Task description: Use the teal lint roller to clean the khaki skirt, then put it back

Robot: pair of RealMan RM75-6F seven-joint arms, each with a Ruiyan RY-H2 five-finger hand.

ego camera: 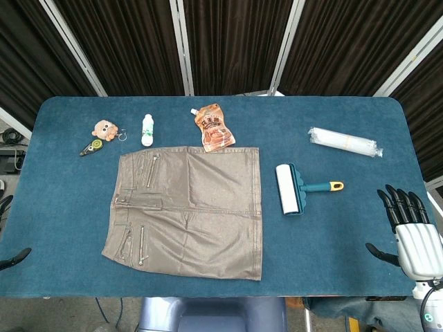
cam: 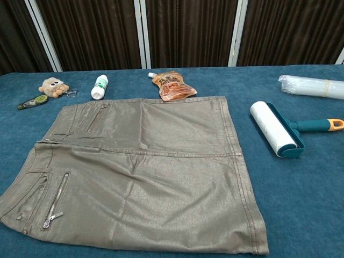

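The khaki skirt [ego camera: 187, 209] [cam: 140, 172] lies flat in the middle of the blue table, waistband to the left, zippers showing. To its right lies the teal lint roller [ego camera: 296, 188] [cam: 285, 130], white roll toward the skirt, its handle with the orange tip pointing right. My right hand [ego camera: 410, 232] hovers at the table's right front edge, fingers spread and empty, well right of the roller. Only dark fingertips [ego camera: 14, 257] of my left hand [ego camera: 8, 242] show at the left edge of the head view. Neither hand appears in the chest view.
Along the far side sit a plush keychain [ego camera: 105, 128], a small green tape dispenser [ego camera: 91, 146], a white bottle [ego camera: 147, 129], an orange refill pouch [ego camera: 214, 128] touching the skirt's far side edge, and a clear wrapped roll [ego camera: 344, 142] at the right.
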